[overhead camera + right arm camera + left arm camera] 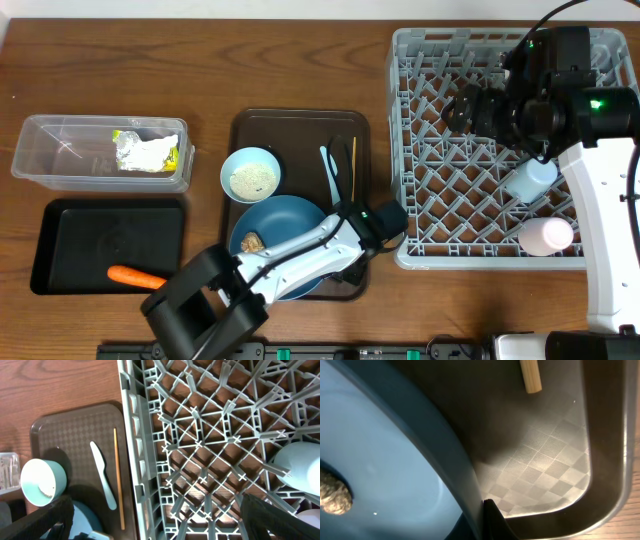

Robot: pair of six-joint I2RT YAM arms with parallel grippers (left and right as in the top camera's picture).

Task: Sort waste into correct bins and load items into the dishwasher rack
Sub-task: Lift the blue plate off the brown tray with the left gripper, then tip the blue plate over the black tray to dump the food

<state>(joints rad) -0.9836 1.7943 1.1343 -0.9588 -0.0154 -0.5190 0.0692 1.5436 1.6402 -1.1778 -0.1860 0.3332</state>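
Overhead top-down; wrist views lower (all share tray [300,130]).

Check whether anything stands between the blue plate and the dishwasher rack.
Yes: the raised right rim of the brown tray, then the lattice side wall of the rack. A brown food lump sits on the plate.

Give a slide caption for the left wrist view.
Left gripper shut at the blue plate rim, brown tray beneath.

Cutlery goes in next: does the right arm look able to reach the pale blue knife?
Probably yes: the knife lies uncovered on the brown tray beside the rack, and the right gripper is open; the left gripper nearby might crowd it.
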